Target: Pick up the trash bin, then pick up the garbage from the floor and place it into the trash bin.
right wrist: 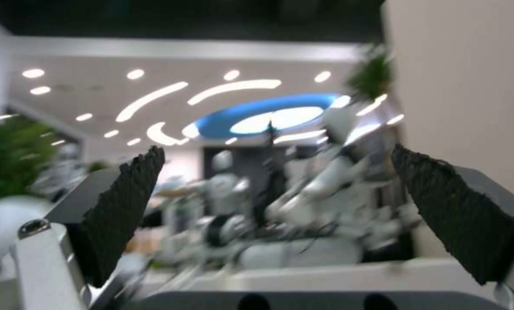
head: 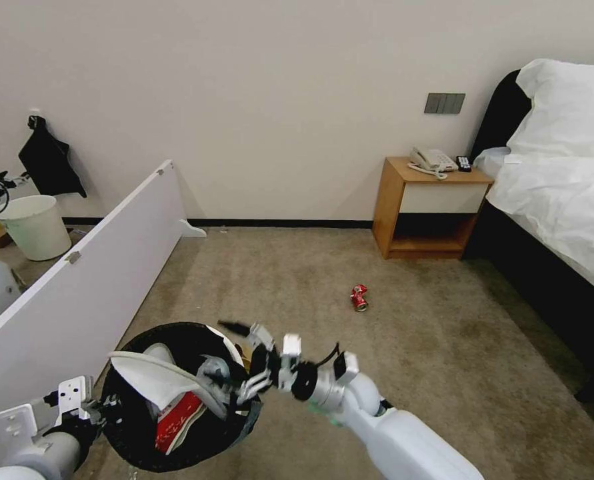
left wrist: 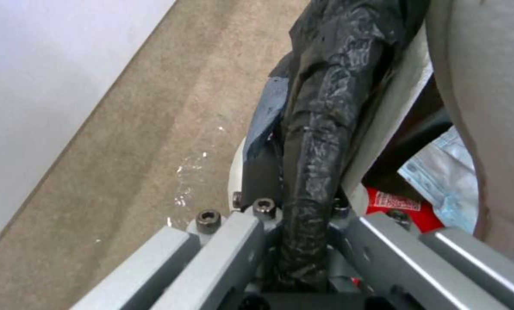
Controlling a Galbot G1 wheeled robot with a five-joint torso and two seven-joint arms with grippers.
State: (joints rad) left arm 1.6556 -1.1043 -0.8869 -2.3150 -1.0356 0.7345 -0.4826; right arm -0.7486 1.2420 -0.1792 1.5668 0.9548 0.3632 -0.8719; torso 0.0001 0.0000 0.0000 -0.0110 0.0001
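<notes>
The trash bin [head: 177, 331], white with a black bag over its rim, hangs at the lower left. My left gripper [head: 91, 408] is shut on that bagged rim [left wrist: 311, 172]. Inside the bin lie a white slipper [head: 151, 377], a red-white crushed carton [head: 177, 420] and a pale wrapper [left wrist: 446, 181]. My right gripper [head: 235, 361] is over the bin's right rim. Its dark pads [right wrist: 125, 206] stand wide apart with nothing between them, so it is open. A crushed red can [head: 359, 297] lies on the carpet further ahead, to the right of the bin.
A long white board [head: 77, 280] stands on edge along the left, with a cream-white bucket [head: 37, 227] behind it. A wooden nightstand [head: 430, 207] with a phone stands at the far wall. The bed [head: 563, 193] fills the right side. Open carpet surrounds the can.
</notes>
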